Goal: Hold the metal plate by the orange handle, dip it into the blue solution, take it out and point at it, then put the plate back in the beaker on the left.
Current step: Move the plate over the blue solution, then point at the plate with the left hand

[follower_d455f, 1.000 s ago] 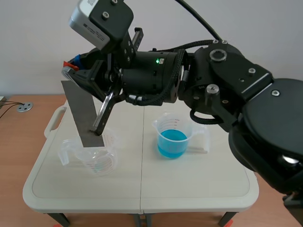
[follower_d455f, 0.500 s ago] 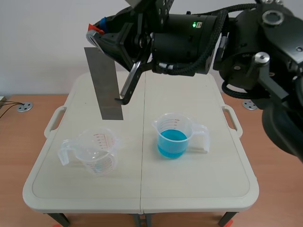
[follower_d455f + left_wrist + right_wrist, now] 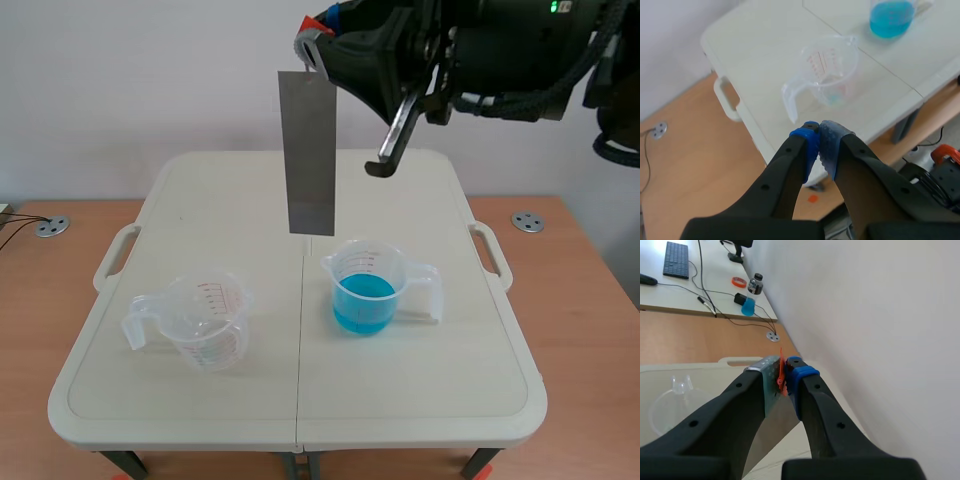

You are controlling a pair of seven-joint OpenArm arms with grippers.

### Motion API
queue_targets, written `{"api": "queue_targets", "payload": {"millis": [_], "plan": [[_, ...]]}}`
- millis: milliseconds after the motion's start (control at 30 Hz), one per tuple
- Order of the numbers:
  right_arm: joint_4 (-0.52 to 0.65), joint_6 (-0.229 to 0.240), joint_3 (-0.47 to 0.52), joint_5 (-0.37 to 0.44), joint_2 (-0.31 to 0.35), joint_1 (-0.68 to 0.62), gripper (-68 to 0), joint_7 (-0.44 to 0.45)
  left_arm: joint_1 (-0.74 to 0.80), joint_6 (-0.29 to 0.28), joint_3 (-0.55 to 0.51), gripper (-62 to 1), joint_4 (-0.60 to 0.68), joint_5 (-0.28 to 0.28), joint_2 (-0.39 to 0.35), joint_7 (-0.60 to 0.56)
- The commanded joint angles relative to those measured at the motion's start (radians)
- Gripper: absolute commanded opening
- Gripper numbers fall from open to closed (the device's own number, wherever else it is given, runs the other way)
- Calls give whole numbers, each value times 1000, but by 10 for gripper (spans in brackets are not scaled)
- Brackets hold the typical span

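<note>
- My right gripper (image 3: 330, 35) is pinching the orange handle (image 3: 317, 22); the metal plate (image 3: 309, 150) hangs upright from it, high over the middle of the table (image 3: 420, 400).
- The plate's lower edge is clear of the blue solution beaker (image 3: 366, 290), above it and a little toward the table's left edge.
- I judge the dip not yet done: this is the carry to the solution.
- Next I'd shift the plate over the beaker's mouth, then lower it straight, keeping off the rim.
- My left gripper (image 3: 819, 145) is pressed together on nothing, with the empty beaker (image 3: 830, 70) near the table's left edge ahead of it.
</note>
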Motion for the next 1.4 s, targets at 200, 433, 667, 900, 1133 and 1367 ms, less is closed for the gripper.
{"api": "queue_targets", "payload": {"millis": [200,433,667,900,1133,1367], "plan": [[17,28,95,70,82,-28,-663,31,-108,-8,29,-578,5,-7,-77,10],[18,37,177,68,90,-74,-663,44,-240,-23,92,-578,4,-14,-127,76],[18,37,213,68,90,-74,-663,45,-425,-23,210,-578,4,-14,-164,192],[18,37,213,68,84,-74,-663,45,-633,-23,359,-577,-2,-14,-164,318],[18,37,213,64,84,-74,-663,45,-816,-23,518,-578,-124,-14,-163,355],[18,37,213,64,84,-74,-663,45,-980,-24,657,-578,-263,-14,-150,352]]}}
